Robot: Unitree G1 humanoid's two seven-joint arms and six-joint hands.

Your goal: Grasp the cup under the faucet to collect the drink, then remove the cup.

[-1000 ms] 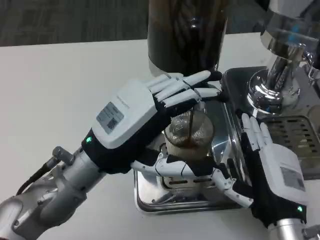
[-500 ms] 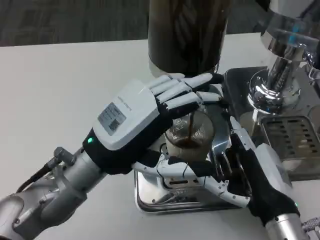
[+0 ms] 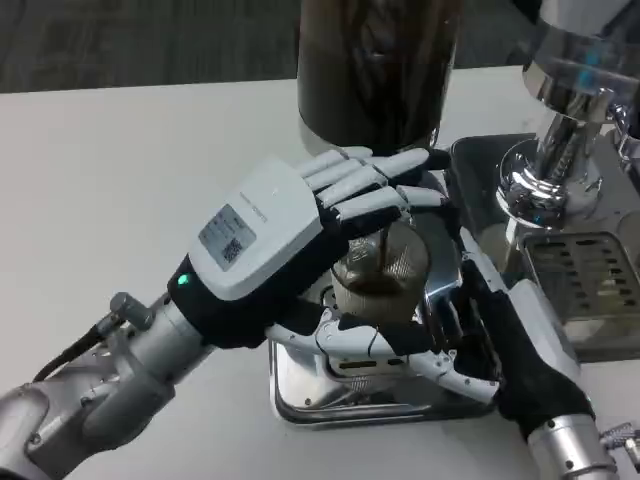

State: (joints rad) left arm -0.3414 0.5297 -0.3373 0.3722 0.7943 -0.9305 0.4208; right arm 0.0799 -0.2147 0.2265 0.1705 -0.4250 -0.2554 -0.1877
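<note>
Mostly white table [image 3: 130,170], dark carpet [image 3: 150,40] behind, steel drip tray [image 3: 300,385].

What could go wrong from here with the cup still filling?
1. Drink is streaming into the clear cup; pulling it away now would likely spill onto the metal drip tray.
2. The left hand reaches around the cup and could tip it.
3. The right hand crowds the tray edge and could bump the cup.
</note>
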